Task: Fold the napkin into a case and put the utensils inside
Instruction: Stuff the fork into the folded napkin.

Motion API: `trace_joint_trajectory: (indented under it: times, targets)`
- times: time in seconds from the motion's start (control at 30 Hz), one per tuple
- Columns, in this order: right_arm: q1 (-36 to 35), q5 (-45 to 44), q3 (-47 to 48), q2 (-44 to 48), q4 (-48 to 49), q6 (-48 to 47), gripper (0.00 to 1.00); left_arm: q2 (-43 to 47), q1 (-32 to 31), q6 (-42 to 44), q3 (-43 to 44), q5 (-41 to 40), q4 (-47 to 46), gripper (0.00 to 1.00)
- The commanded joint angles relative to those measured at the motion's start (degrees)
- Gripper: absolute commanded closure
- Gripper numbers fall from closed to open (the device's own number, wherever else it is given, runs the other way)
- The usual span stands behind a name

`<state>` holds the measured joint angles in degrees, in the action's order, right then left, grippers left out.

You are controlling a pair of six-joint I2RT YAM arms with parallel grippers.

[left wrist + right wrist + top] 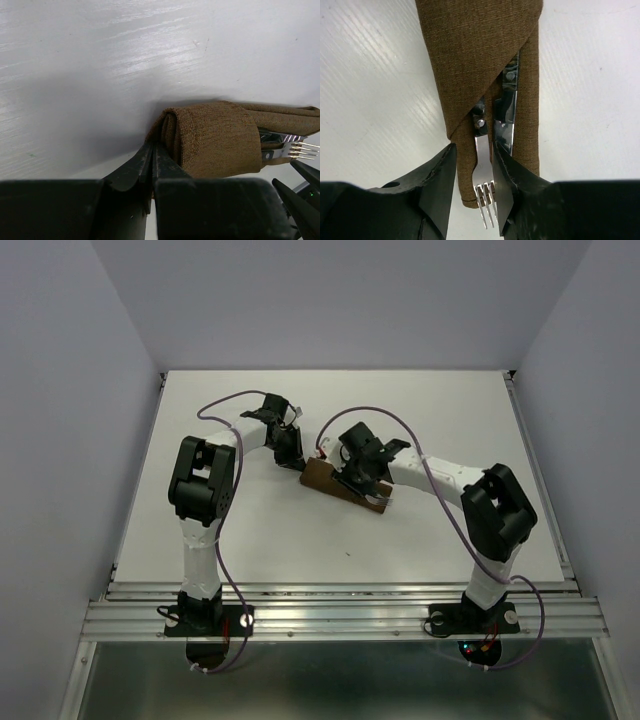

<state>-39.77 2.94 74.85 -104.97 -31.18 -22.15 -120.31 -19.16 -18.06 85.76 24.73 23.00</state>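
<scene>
Item, far left: left gripper (288, 445), black, two-fingered, its fingers pressed together and pinching the rolled closed end of the cloth, as its wrist view (152, 150) shows. Item, centre: narrow dark brown woven-cloth case (318, 478), the napkin already folded into a pouch, lying flat on the white table (450, 400) between the two arms, with a diagonal flap across its front (480, 50). Contents: slim silver four-tined metal fork (484, 165), handle inside the pocket, neck and tines protruding from the open end; just beside it a silver metal knife (507, 120), handle partly under the flap. Item, right: right gripper (474, 150), black, jaws part-way apart around the fork's neck and the cloth's lower edge; whether they actually pinch cannot be told. Status, as judged: folding complete, both utensils in the pocket, seating of the fork in hand, task near its end. Next move likely calls for sliding the fork along the case's length while the left end is kept pinned, so the cloth neither bunches nor unfolds.
</scene>
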Motion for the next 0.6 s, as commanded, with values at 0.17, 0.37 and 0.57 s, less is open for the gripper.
trace_joint_trajectory:
  times: [0.17, 0.37, 0.57]
  targets:
    - [2.6, 3.5, -0.8, 0.9, 4.1, 1.1, 0.6, 1.9, -0.4, 1.0, -0.3, -0.1, 1.2, 0.87]
    - [3.2, 5.0, -1.8, 0.2, 4.4, 1.1, 0.61, 1.8, -0.4, 0.9, -0.5, -0.2, 1.1, 0.87]
    - [3.2, 6.4, -2.9, 0.5, 4.3, 0.9, 0.62, 1.6, -0.4, 0.8, -0.3, -0.1, 1.2, 0.87]
